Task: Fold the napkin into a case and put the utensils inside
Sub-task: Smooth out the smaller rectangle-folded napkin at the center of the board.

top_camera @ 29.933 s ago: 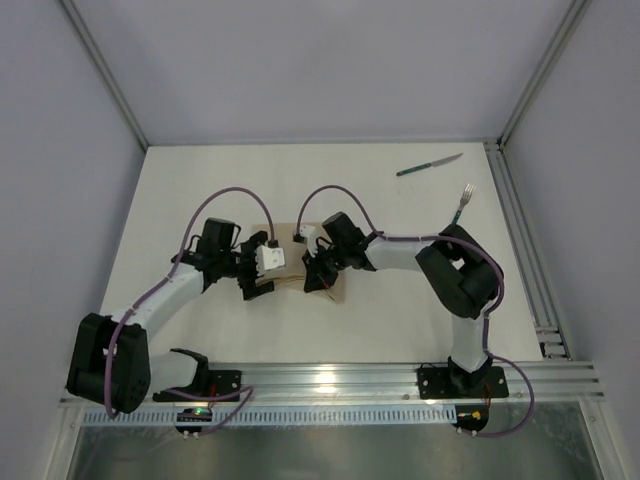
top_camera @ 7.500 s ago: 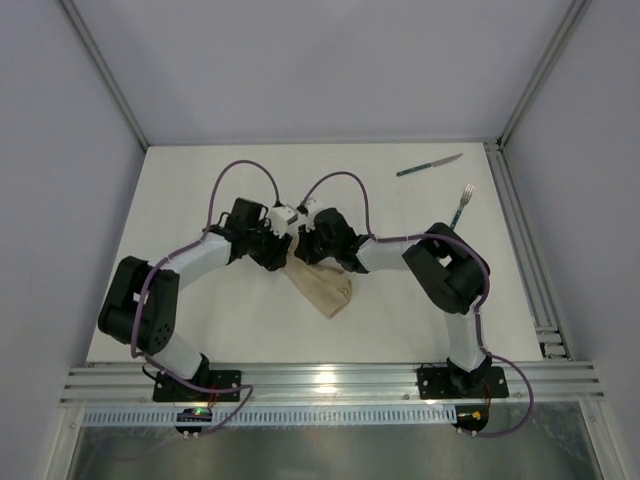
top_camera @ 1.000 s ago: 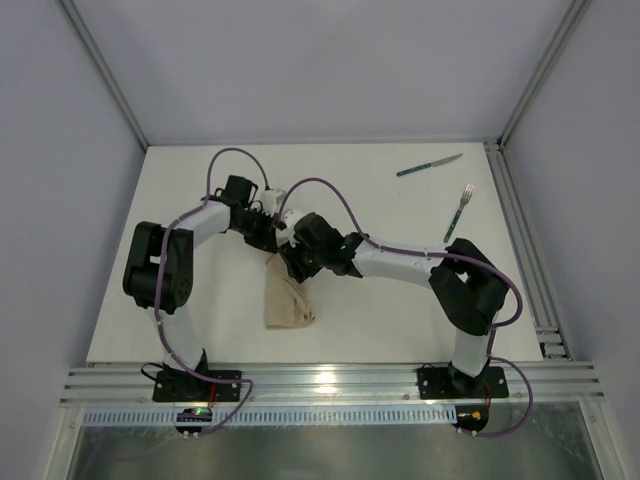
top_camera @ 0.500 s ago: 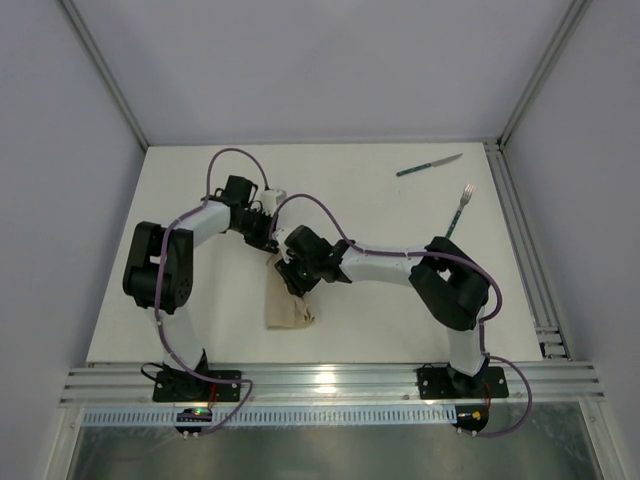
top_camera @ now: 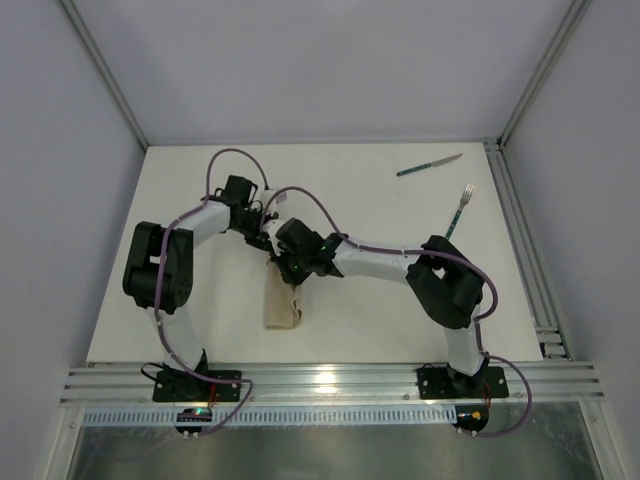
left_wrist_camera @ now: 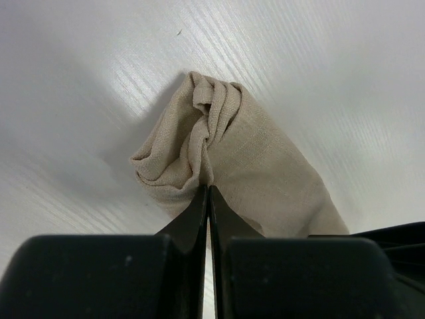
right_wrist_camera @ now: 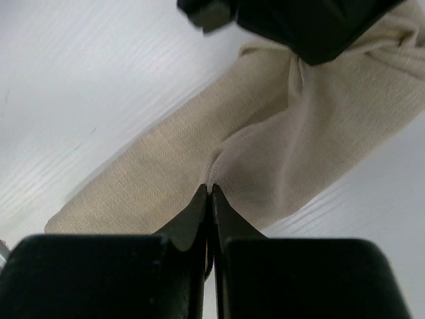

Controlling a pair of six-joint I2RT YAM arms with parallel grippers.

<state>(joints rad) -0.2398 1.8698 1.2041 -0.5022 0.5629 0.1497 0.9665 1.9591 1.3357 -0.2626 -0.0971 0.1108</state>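
**Left end effector (left_wrist_camera: 208, 190) and right end effector (right_wrist_camera: 210, 189) both pinch the napkin (top_camera: 283, 306)**

The left end effector has its fingers pressed together, with a bunched, wrinkled end of the beige cloth caught between the tips. In its wrist view the rest of the napkin runs away from the tips and to their right as a smoother folded band lying on the white table (top_camera: 380, 310).

The right end effector is also closed tight. Its tips nip a raised crease in the middle of the cloth, which tents up slightly at the pinch. Beyond its tips, the dark body of the left end effector sits on the same cloth, so the two grips are just beside each other.

From above, the napkin is a narrow oblong. Its far end is under the two end effectors, and its free end stretches from the right end effector toward the arm bases, flat on the table.

The knife (top_camera: 428, 165) and fork (top_camera: 460, 212) lie well apart from both end effectors, far off to their right. The knife lies nearer to them than the fork, and neither utensil touches the cloth.
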